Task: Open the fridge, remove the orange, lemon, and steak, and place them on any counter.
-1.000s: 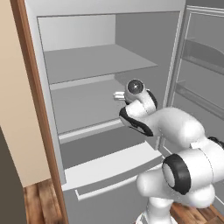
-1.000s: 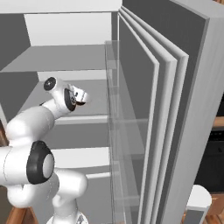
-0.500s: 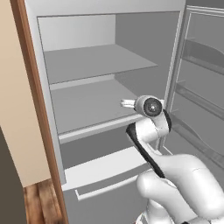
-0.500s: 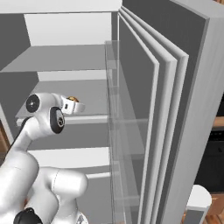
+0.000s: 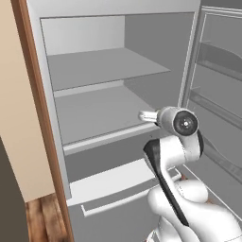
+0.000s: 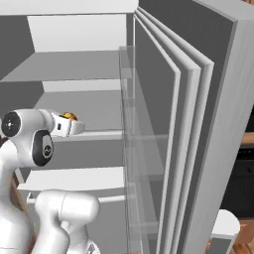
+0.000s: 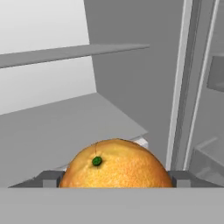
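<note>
The fridge (image 5: 94, 71) stands open, its grey shelves bare and its door (image 6: 198, 124) swung out to the right. My gripper (image 7: 114, 179) is shut on the orange (image 7: 114, 164), a round fruit with a green stem dot, seated between the fingers (image 7: 49, 178). From the base views, the hand (image 5: 146, 116) hovers just in front of the middle shelf edge, and the orange (image 6: 68, 116) peeks above it. The lemon, the steak and the counter are out of view.
The door's inner racks (image 5: 217, 61) are close on the right of the arm. The bottom drawer (image 5: 108, 184) sticks out below the hand. A brown wooden panel (image 5: 28, 94) flanks the fridge on the left, over wood floor (image 5: 42, 212).
The arm has folded and risen in front of the cameras. The hand with the orange has come back and slightly down from the middle shelf.
</note>
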Controlling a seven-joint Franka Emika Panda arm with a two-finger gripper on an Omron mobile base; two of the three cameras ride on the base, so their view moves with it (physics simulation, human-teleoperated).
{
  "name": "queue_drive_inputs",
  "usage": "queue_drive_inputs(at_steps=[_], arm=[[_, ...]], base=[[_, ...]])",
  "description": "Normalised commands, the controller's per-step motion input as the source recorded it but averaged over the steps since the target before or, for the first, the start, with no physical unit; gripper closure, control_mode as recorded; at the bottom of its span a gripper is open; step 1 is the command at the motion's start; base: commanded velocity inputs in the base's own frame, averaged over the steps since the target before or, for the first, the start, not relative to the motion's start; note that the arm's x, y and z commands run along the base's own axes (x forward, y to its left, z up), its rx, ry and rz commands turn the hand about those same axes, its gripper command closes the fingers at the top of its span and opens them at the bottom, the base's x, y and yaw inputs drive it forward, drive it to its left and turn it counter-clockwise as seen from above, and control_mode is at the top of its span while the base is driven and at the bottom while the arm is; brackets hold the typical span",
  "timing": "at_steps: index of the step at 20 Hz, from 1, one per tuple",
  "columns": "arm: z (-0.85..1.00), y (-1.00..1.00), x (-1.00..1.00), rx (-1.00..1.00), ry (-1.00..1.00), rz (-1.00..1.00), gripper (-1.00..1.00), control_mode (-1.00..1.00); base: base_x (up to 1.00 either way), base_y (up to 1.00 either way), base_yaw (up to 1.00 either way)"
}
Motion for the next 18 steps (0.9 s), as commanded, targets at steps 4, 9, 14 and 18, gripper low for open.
queue_drive_inputs(at_steps=[4, 9, 14, 18], arm=[[0.0, 0.0, 0.0, 0.0, 0.0, 0.0, 1.0, 1.0], [0.0, 0.0, 0.0, 0.0, 0.0, 0.0, 1.0, 1.0], [0.0, 0.0, 0.0, 0.0, 0.0, 0.0, 1.0, 1.0], [0.0, 0.0, 0.0, 0.0, 0.0, 0.0, 1.0, 1.0]], base=[[-0.98, 0.32, -0.03], [-1.0, 0.72, -0.21], [-1.0, 0.47, -0.62], [-0.84, 0.12, -0.81]])
